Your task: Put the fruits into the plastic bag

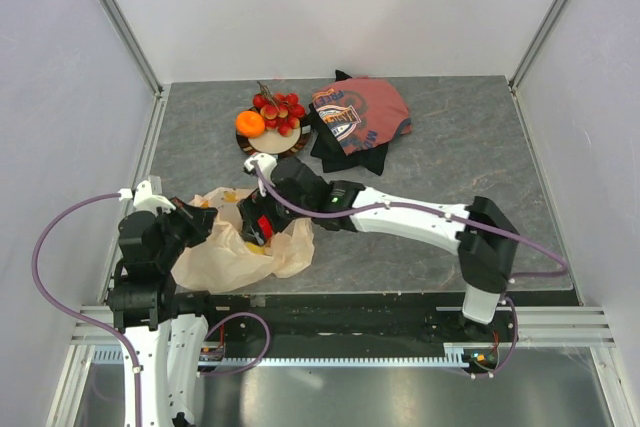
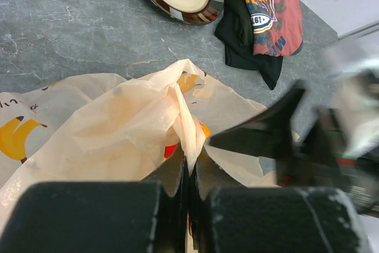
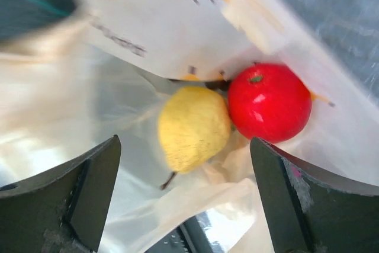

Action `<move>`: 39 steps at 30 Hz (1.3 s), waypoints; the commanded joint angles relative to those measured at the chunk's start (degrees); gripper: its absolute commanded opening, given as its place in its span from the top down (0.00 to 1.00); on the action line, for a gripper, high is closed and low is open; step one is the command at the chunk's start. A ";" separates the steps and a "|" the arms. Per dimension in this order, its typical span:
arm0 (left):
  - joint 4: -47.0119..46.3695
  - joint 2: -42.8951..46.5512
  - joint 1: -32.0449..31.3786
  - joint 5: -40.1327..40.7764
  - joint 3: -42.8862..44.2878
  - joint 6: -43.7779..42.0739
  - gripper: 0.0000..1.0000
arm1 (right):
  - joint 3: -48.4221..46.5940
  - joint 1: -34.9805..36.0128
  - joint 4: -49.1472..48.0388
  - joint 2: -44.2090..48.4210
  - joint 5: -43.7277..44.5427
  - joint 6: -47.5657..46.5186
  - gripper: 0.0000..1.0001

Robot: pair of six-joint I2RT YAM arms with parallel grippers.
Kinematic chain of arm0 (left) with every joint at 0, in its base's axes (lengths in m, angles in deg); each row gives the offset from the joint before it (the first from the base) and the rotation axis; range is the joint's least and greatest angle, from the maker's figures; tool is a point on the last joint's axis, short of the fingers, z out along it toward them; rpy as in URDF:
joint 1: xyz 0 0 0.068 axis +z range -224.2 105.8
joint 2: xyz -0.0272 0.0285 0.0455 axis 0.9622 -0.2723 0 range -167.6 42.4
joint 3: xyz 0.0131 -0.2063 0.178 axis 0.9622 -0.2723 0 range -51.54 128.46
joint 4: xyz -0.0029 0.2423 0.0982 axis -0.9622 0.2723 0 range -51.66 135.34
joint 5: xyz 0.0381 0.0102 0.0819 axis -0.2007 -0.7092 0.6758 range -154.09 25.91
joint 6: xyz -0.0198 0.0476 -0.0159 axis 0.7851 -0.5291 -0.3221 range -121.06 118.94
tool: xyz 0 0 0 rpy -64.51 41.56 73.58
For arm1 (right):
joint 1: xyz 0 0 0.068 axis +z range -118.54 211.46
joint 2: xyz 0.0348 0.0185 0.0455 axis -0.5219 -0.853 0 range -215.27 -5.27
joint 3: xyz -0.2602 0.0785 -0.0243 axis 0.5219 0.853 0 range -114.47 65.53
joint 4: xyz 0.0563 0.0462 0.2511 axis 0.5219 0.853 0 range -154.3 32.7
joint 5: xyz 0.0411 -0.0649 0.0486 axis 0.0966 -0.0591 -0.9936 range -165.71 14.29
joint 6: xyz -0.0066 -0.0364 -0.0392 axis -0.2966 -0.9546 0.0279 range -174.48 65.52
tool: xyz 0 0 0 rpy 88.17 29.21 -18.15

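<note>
The cream plastic bag (image 1: 235, 252) lies at the near left of the table. My left gripper (image 2: 190, 167) is shut on a fold of the bag's rim (image 2: 185, 124) and holds it up. My right gripper (image 1: 258, 224) is open over the bag's mouth. In the right wrist view (image 3: 183, 164) a yellow pear (image 3: 192, 127) and a red apple (image 3: 269, 102) lie inside the bag, touching each other, below the open fingers. The orange (image 1: 250, 123) and red berries (image 1: 280, 110) sit on the plate (image 1: 272, 140) at the back.
A red-and-black printed cloth (image 1: 355, 122) lies right of the plate; it also shows in the left wrist view (image 2: 260, 10). The right arm (image 1: 400, 215) stretches across the table's middle. Grey walls close in both sides.
</note>
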 commanded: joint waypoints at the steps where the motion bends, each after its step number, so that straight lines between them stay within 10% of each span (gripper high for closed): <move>1: -1.50 -0.25 -0.13 0.57 0.14 1.19 0.98 | 2.05 0.17 -6.30 8.06 1.77 2.12 0.03; 15: -1.76 -0.25 -0.14 3.21 0.76 1.98 0.99 | -1.99 -13.89 -5.42 10.62 17.68 4.59 0.15; 39: -7.20 -5.61 -0.13 1.98 -3.72 3.56 0.98 | -31.61 -23.64 -14.45 -27.07 18.41 2.73 0.38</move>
